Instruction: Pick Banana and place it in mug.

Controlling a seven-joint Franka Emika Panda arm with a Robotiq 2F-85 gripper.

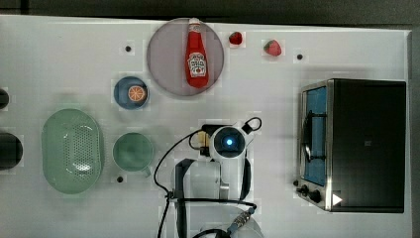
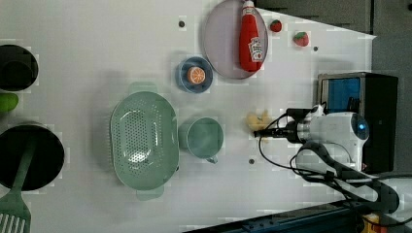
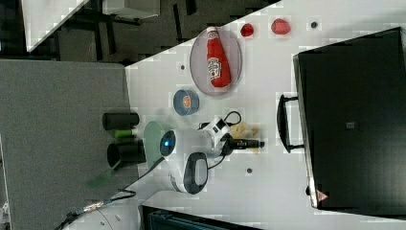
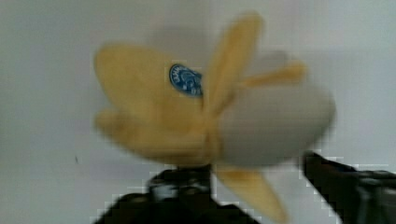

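Observation:
The pale yellow banana (image 2: pixel 256 120) lies on the white table with its peel splayed, between the mug and the oven. The wrist view has the banana (image 4: pixel 187 112) close up, with a blue sticker and a cream tip. My gripper (image 2: pixel 257 132) is down at the banana (image 3: pixel 244 129), its dark fingers (image 4: pixel 180 189) standing apart on either side of a lower peel lobe, so it is open. The teal-green mug (image 1: pixel 132 151) stands upright to the top view's left of my arm. In the left view the mug (image 2: pixel 205 138) is a short gap to the left view's left of the banana.
A pale green strainer (image 1: pixel 72 150) sits beside the mug. A blue bowl (image 1: pixel 131 92) with an orange slice, a grey plate (image 1: pixel 166 69) with a ketchup bottle (image 1: pixel 196 54) and two strawberries (image 1: pixel 272 47) lie further back. A toaster oven (image 1: pixel 366 144) fills the top view's right.

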